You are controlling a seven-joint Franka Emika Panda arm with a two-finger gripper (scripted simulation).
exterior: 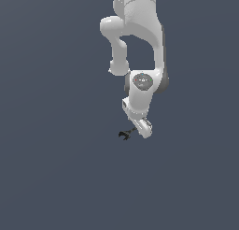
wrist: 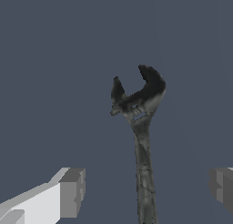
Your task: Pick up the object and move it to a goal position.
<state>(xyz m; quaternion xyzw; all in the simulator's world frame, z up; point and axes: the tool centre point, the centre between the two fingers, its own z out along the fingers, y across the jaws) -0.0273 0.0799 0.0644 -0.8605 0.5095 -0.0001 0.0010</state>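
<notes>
The object (wrist: 144,127) is a thin black wrench with a forked open jaw at one end. In the wrist view its slim handle runs between my two fingers (wrist: 73,191), which stand wide apart and clear of it on both sides. My gripper (wrist: 148,191) is open around the handle, touching nothing. In the exterior view the object (exterior: 126,134) lies on the dark floor, forked end toward that view's left. The gripper (exterior: 143,129) sits low over the handle end, which the hand partly hides.
A plain dark grey-blue floor (exterior: 56,168) fills both views. The white arm (exterior: 140,37) comes down from the top of the exterior view. No goal marker shows.
</notes>
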